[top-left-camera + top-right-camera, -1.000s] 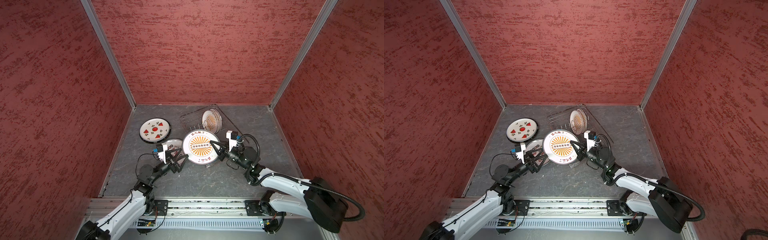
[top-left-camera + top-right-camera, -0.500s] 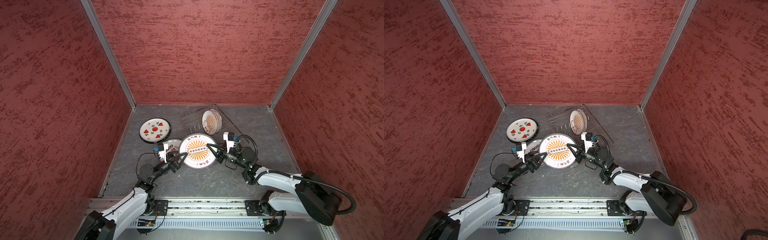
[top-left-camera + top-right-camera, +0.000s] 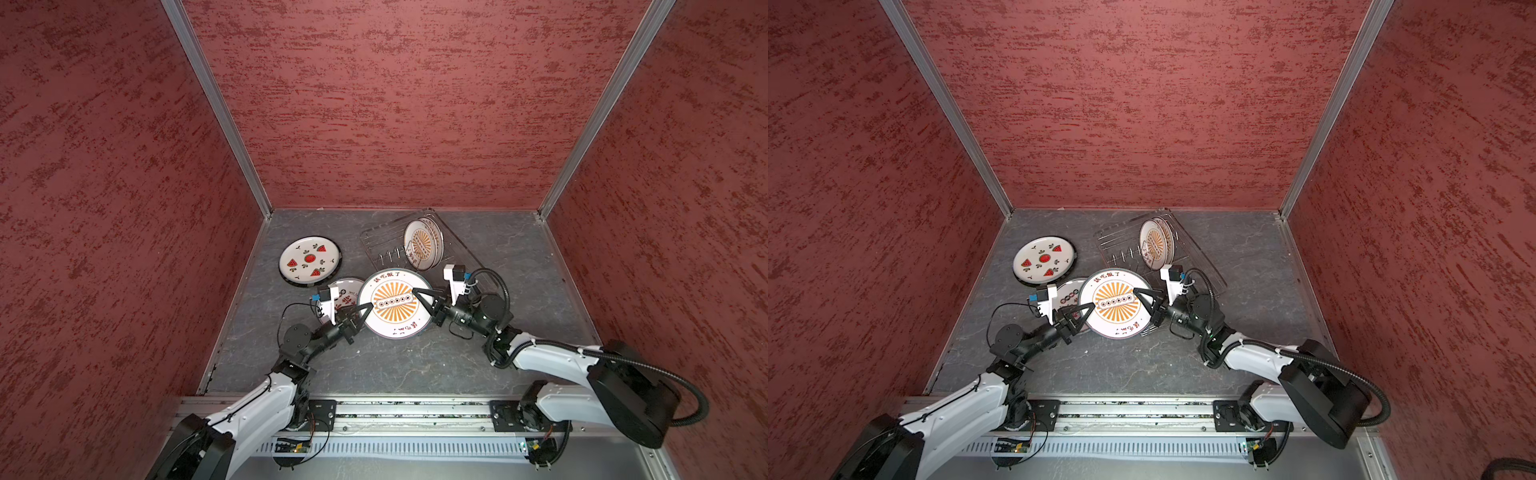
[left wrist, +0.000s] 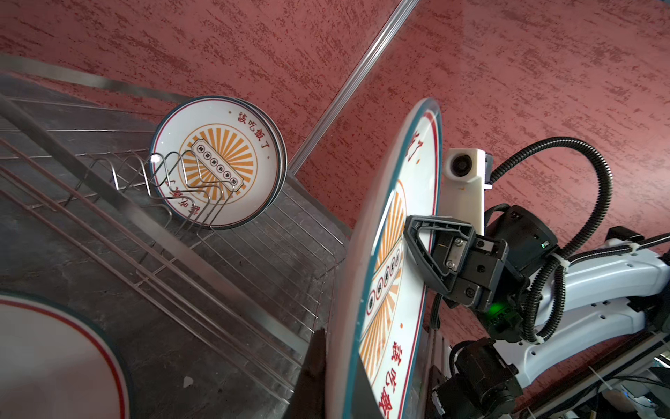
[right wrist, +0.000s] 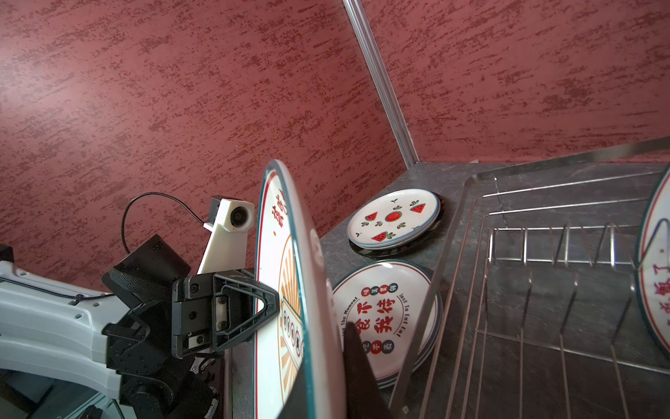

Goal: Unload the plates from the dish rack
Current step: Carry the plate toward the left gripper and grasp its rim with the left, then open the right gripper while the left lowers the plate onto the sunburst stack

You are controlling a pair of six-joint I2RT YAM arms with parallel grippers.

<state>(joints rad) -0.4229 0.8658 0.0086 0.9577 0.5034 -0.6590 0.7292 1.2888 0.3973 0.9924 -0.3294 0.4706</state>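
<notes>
Orange-rayed sunburst plate (image 3: 395,302) at centre frame, clamped on opposite rims by the left gripper (image 3: 369,306) and the right gripper (image 3: 415,292) (both pinched tight).

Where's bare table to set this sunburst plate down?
Bare: the table between the held sunburst plate and the rail; also right of the dish rack. Crowded: the left, with watermelon plates and character plates by the left gripper.
</notes>
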